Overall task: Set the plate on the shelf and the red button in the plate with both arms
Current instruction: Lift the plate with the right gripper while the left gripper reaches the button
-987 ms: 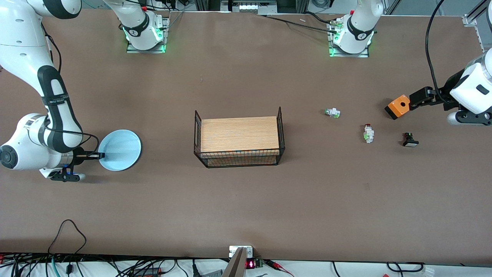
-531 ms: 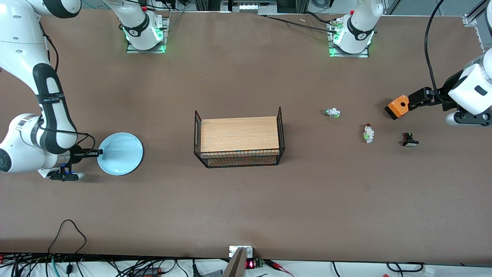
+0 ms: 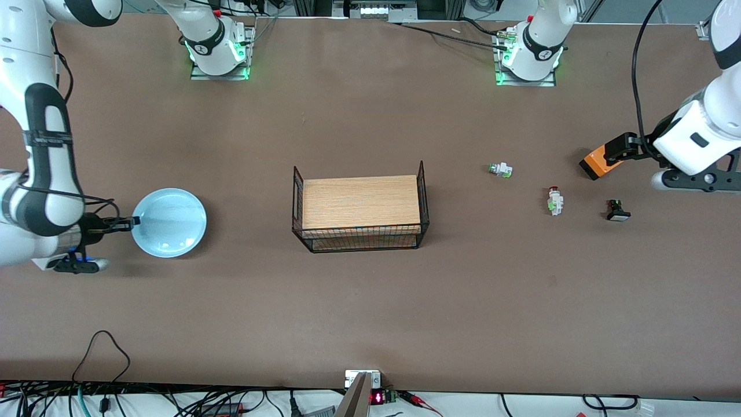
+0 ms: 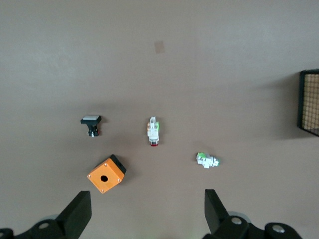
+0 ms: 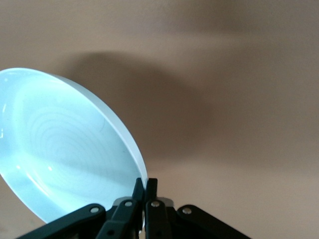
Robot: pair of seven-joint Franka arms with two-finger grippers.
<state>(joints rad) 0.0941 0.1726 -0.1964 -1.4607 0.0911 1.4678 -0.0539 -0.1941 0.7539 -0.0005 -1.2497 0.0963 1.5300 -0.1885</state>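
At the centre of the table point(image 3: 370, 324) stands the wire basket point(image 3: 360, 211) with a wooden board top, the likely destination for both task items. Toward the right arm's end, the plate point(image 3: 169, 222) is pinched at its rim by the right gripper point(image 3: 128, 221), whose fingers are clamped together on the thin edge; in the right wrist view the plate point(image 5: 65, 149) casts a broad shadow on the table below, so it appears lifted clear. An edge grip suits a shallow dish too wide to span.

Over the left arm's end, the left gripper point(image 4: 144, 211) hovers with fingers spread wide and holds nothing; the spread suits a descent onto a small part. On the table below lie the orange box point(image 3: 596, 162), the red button point(image 3: 555, 201) on its side, the black switch point(image 3: 617, 211) and the plain white switch point(image 3: 501, 169), all well apart.
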